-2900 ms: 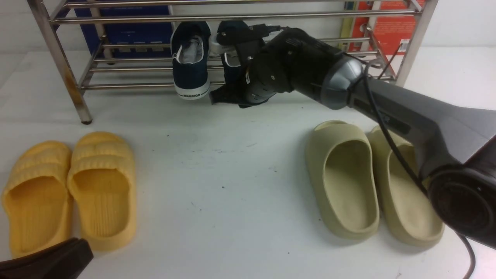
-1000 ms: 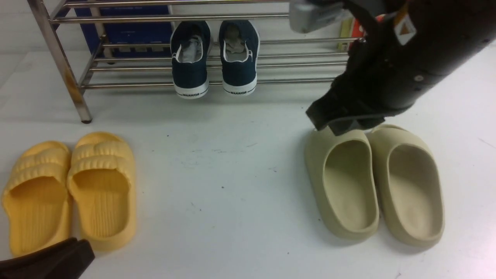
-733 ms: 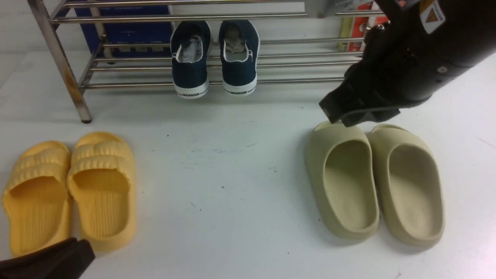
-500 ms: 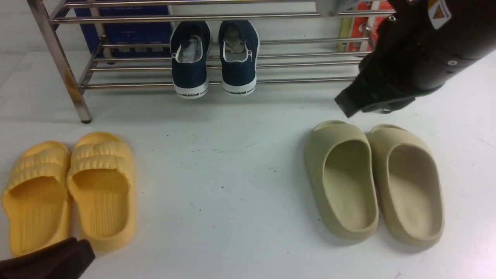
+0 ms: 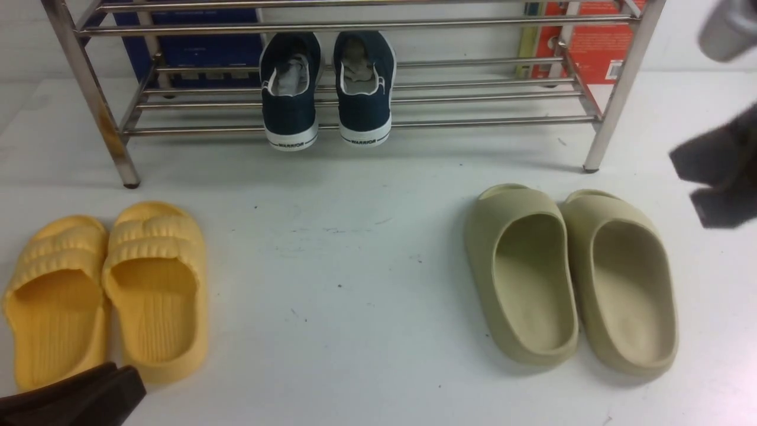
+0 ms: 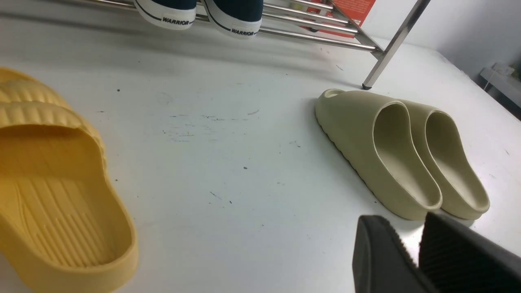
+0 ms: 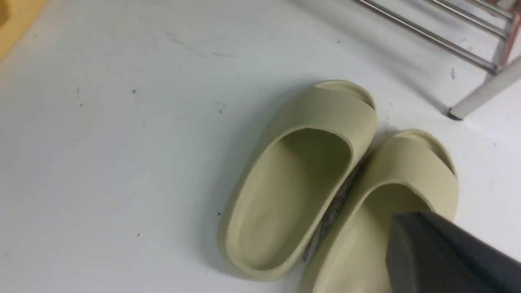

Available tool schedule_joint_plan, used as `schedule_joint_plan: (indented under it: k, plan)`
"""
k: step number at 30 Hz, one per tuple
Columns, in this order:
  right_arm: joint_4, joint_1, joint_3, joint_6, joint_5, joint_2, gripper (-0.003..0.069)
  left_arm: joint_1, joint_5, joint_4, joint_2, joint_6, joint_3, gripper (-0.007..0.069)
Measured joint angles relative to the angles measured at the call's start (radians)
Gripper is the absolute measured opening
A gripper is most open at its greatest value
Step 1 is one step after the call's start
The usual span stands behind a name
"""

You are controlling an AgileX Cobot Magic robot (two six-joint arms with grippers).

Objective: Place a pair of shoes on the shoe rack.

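Two navy shoes (image 5: 291, 89) (image 5: 364, 86) with white soles lie side by side on the lower bars of the steel shoe rack (image 5: 473, 123), heels toward me; neither gripper touches them. Their heels (image 6: 234, 24) show in the left wrist view. My right gripper (image 5: 709, 177) hangs blurred at the far right edge, well away from the rack; in its wrist view it (image 7: 401, 228) looks shut and empty above a beige slide. My left gripper (image 5: 121, 378) rests low at the near left corner. Its fingers (image 6: 405, 228) stand a narrow gap apart with nothing between them.
A pair of yellow ribbed slides (image 5: 106, 290) lies at the near left, beside my left gripper. A pair of beige foam slides (image 5: 568, 278) lies at the near right. Behind the rack stand a blue box (image 5: 195, 47) and a red box (image 5: 591, 41).
My right arm has pulled back from the rack, leaving the second shoe there, and swung to the far right edge. Its jaws have closed. The left arm has stayed in place.
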Motion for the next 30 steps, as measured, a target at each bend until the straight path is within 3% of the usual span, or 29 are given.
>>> schedule_joint_plan:
  k: [6,13,18,21,30]
  plan:
    - [0.067,-0.243,0.469,0.000,-0.297,-0.349,-0.0005,0.000,0.000,0.000,0.000,0.000,0.000,0.0183]
    - [0.057,-0.390,0.827,0.000,-0.459,-0.667,-0.0005,0.000,0.000,0.000,0.000,0.000,0.000,0.0186]
    - [0.060,-0.430,0.975,0.000,-0.468,-0.830,-0.0005,0.000,0.000,0.000,0.000,0.000,0.000,0.0188]
    - [0.067,-0.443,1.022,0.017,-0.390,-0.955,-0.0003,0.000,0.000,0.000,0.000,0.000,0.000,0.0190]
    - [0.090,-0.453,1.013,0.043,-0.341,-0.995,-0.0002,0.000,0.001,0.000,0.000,0.000,0.000,0.0199]
